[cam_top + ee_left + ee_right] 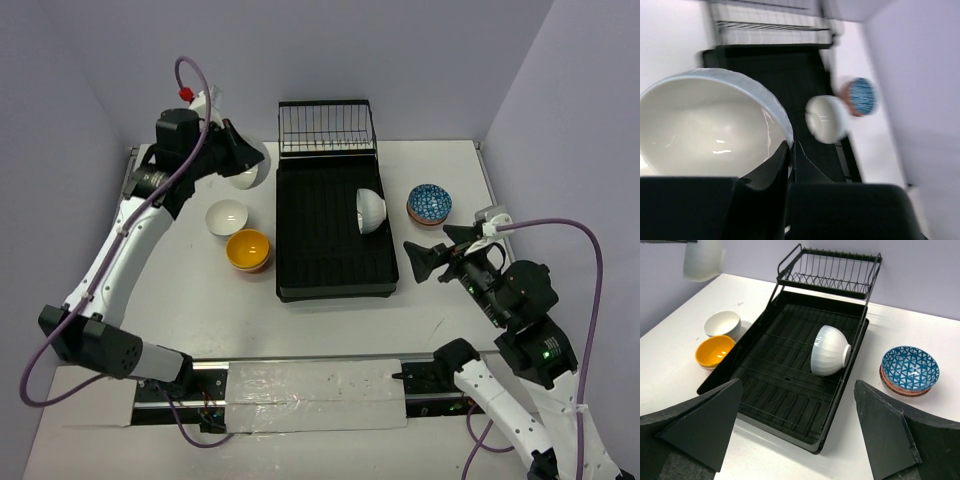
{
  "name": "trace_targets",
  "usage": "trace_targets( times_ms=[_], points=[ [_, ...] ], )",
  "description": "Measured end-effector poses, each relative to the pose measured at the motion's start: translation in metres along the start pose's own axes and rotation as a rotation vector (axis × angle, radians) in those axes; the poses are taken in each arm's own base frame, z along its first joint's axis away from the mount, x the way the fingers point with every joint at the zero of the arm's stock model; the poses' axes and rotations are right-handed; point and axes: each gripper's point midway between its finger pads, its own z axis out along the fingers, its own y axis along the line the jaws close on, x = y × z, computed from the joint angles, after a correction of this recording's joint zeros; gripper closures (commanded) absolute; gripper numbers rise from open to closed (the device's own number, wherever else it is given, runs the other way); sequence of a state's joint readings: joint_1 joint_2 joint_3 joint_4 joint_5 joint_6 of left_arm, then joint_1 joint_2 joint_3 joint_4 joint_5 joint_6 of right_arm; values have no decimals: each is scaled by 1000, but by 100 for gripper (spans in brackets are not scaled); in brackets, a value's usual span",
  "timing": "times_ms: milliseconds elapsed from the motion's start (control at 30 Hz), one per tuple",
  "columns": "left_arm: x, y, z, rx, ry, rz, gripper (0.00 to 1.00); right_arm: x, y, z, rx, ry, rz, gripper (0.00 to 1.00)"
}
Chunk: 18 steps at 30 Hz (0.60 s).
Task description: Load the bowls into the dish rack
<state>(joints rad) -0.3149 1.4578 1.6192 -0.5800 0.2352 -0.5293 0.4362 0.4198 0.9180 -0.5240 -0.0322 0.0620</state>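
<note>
Left gripper (240,153): my fingers are nearly closed, clamped on the rim of the held bowl (254,170), a white one raised in the air just left of the rack's (335,275) wire basket (327,128).

Right gripper (437,248): spread wide, holding nothing, just beside the rack's right edge.

The tipped bowl (370,210), white, lies on its side inside the rack by the right wall. A blue bowl (429,202) sits stacked on the table to the right. A white bowl (227,216) and an orange bowl (248,249) sit to the left.

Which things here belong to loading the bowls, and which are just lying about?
Job: dish rack; tipped white bowl inside it; gripped white bowl, in the left gripper; loose white bowl and orange bowl left of the rack; blue patterned bowl right of it.
Just there: purple cables; taped sheet at the near edge.
</note>
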Motion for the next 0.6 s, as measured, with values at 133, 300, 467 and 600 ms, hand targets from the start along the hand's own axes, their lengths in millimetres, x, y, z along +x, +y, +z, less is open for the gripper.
trace_targets(
  times_ms=[133,300,467,600],
  points=[
    [19,-39,6,236,-17,-53,100,-4,4,-2,-22,-11,0,0],
    [79,-58,34,414,99,-101,100,-13,8,-6,-40,-28,-1,0],
    [120,-90,52,581,175,-88,100,-20,9,-11,-41,-40,-1,0],
    [134,-104,64,682,185,-87,100,-23,9,-13,-41,-45,-2,0]
  ],
)
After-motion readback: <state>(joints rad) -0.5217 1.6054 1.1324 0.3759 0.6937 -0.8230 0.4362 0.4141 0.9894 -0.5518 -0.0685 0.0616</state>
